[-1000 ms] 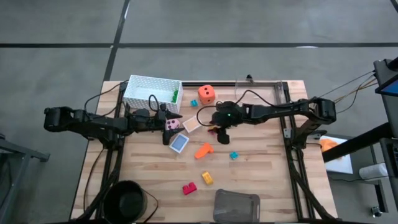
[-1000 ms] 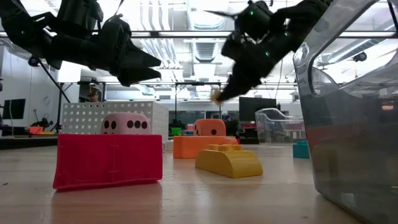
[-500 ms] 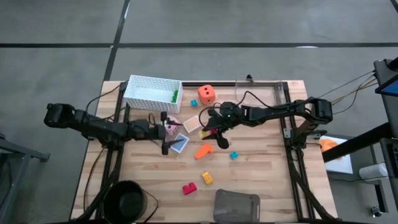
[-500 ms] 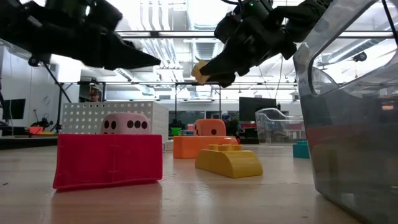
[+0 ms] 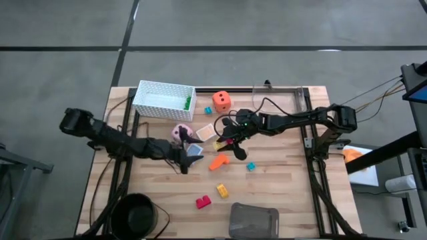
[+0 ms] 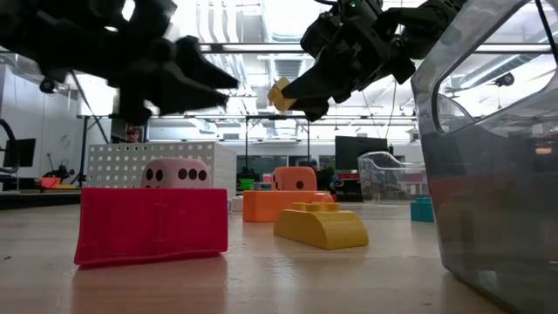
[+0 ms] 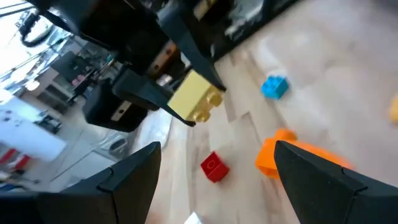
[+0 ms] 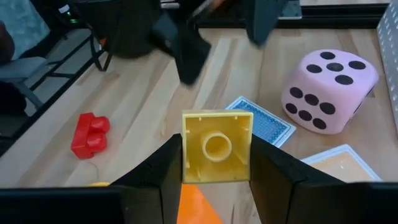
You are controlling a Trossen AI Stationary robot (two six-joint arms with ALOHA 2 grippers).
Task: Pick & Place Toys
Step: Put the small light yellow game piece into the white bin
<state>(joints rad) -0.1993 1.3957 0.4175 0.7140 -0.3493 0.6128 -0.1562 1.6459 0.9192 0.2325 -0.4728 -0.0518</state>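
My right gripper [image 8: 216,180] is shut on a yellow brick [image 8: 216,146] in the air over the table's middle [image 5: 219,143]. My left gripper [image 7: 214,180] hovers open with nothing between its fingers, high above the blue card [image 8: 261,121] and near the pink die [image 5: 180,132]. The peach card [image 5: 205,131] lies flat beside them. An orange brick [image 5: 218,161], a teal brick [image 5: 251,167], a second yellow brick [image 5: 222,191] and a red brick [image 5: 203,202] rest on the wood. The orange die [image 5: 222,101] sits farther back. My right gripper pinches the yellow brick by two opposite side walls [image 8: 185,149] between its two fingers. The fingers come from the table's right, slanting a little downward. The brick is lifted clear of the table [image 6: 279,93], its hollow underside facing the wrist camera.
A white perforated basket [image 5: 162,100] with a green brick [image 5: 187,102] stands at the far left. A grey tray [image 5: 253,221] and a black round pot [image 5: 137,213] sit at the near edge, and a clear bin [image 5: 280,93] at the far right.
My left gripper has swung toward the table's near edge, from beside the pink die to over the blue card, rolling about its own axis and staying open. My right gripper has tipped up from steeply downward toward level, raising the yellow brick.
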